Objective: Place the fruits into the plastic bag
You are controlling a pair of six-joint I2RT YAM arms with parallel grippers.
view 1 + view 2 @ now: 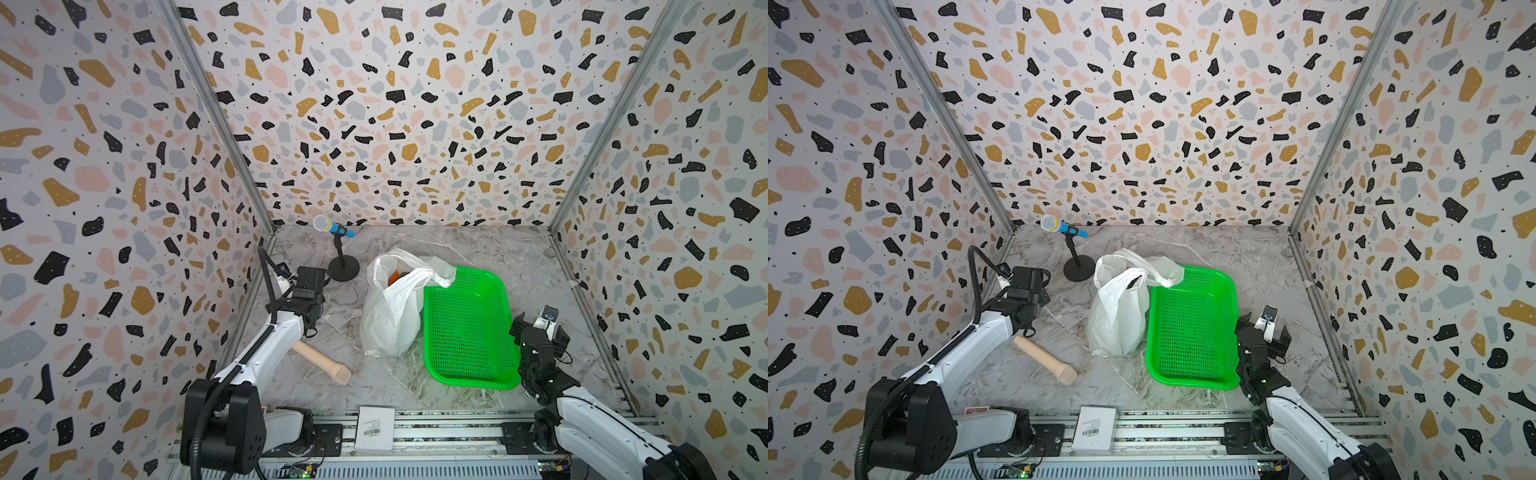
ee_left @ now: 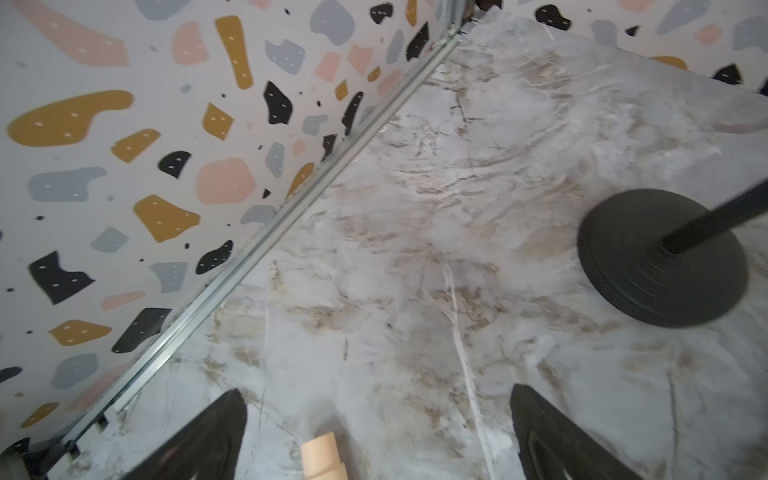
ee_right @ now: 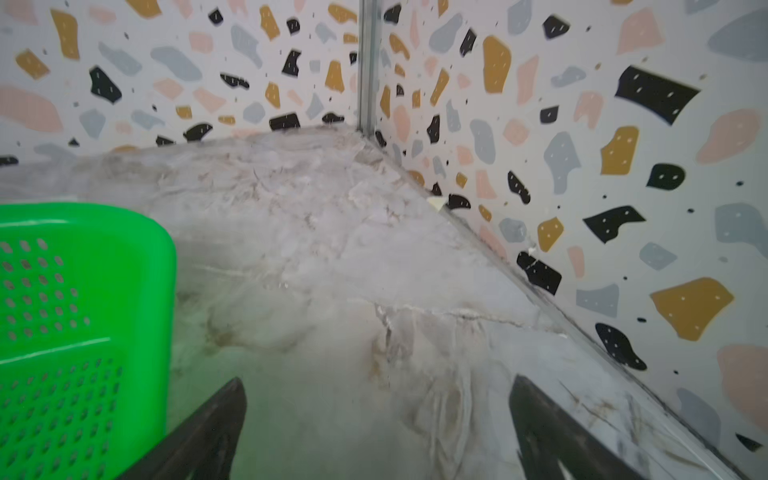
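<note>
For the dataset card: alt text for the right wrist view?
The open, empty right gripper hangs over the marble table, with a corner of the green mesh basket beside it. Terrazzo-patterned walls meet in a corner behind.

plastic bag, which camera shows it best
Both top views show the whole bag, standing beside the green basket with one handle draped over its rim. Neither wrist view catches the bag; the right wrist view shows only a basket corner.

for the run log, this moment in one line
left gripper: open, empty | right gripper: open, empty | plastic bag: orange fruit inside | green basket: empty
</note>
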